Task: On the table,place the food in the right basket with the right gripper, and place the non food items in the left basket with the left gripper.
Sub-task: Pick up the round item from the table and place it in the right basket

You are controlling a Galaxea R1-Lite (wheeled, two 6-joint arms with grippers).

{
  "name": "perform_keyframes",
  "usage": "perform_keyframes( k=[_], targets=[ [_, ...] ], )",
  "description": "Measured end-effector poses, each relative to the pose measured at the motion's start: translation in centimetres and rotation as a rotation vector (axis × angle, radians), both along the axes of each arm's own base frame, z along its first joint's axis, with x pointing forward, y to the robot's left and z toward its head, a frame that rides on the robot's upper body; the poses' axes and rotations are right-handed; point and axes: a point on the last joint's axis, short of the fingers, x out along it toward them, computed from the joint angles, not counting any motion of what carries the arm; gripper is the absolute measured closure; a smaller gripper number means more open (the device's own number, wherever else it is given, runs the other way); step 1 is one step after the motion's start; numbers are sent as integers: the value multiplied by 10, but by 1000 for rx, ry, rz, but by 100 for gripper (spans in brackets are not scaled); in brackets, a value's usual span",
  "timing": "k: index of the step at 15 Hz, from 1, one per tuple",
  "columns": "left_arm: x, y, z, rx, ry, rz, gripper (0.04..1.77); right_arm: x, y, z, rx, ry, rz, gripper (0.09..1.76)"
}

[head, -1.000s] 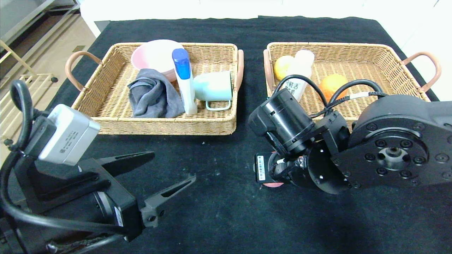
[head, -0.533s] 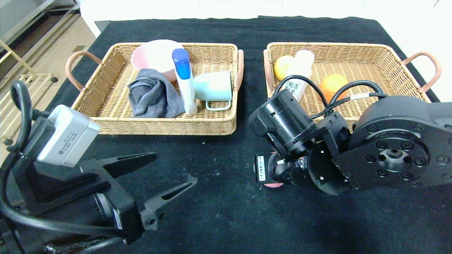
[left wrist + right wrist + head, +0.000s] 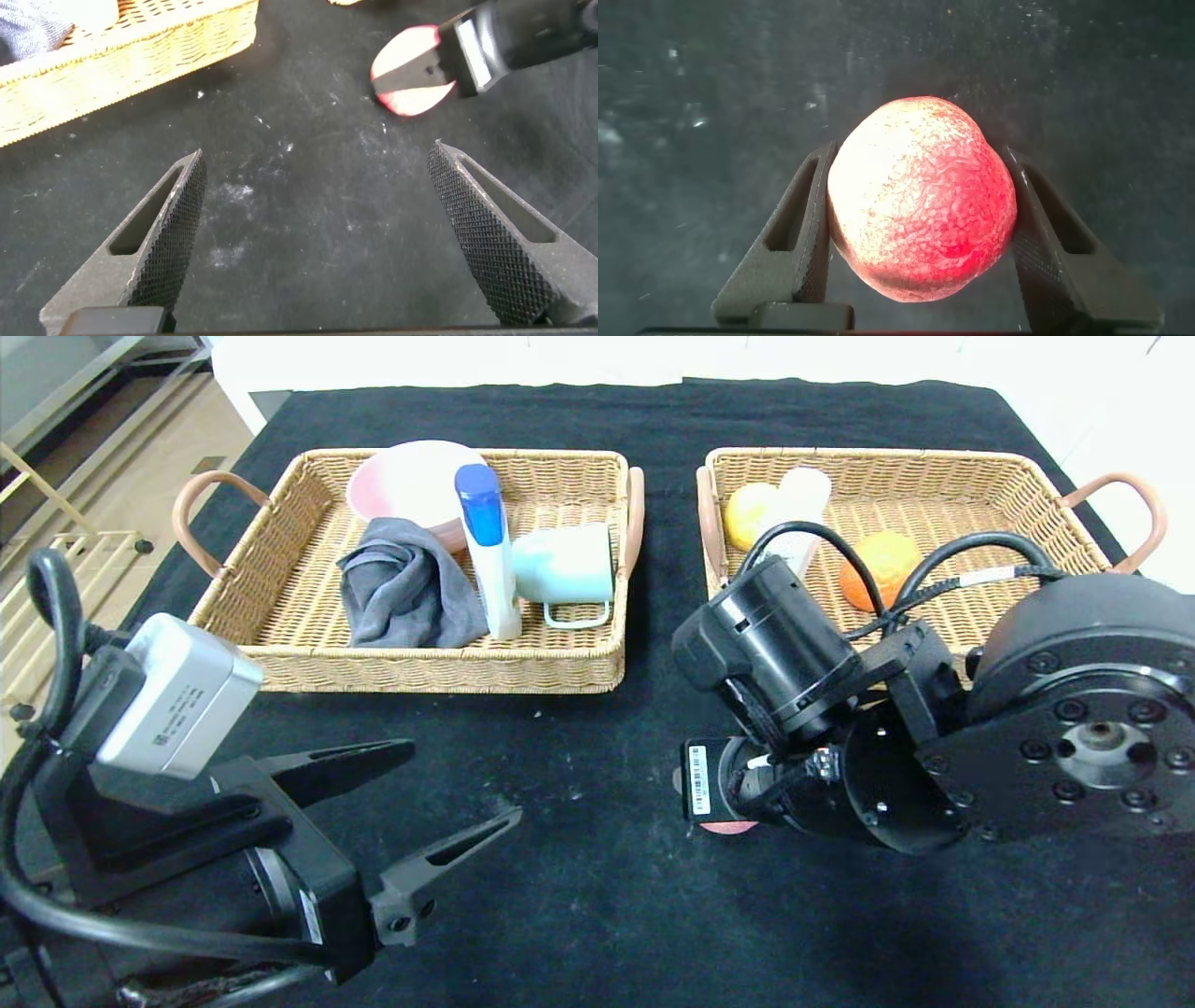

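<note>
Right gripper is clamped on the pink-red peach mid-frame, while the left gripper, lower left, sits wide open.

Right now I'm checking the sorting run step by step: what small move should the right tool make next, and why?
Probably lift straight up. The right tool is shut on the peach, one finger on each side, low over the black table. The right basket lies farther back with raised wicker walls, so the peach likely needs height before travelling there.
</note>
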Motion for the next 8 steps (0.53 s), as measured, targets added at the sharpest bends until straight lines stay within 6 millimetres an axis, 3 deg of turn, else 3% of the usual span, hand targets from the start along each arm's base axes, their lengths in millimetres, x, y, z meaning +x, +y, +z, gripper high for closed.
perform_keyframes(
  k=[8],
  targets=[
    [2, -1, -2, 8, 9, 2, 9, -21, -39, 33, 79, 10, 6, 71]
  ],
)
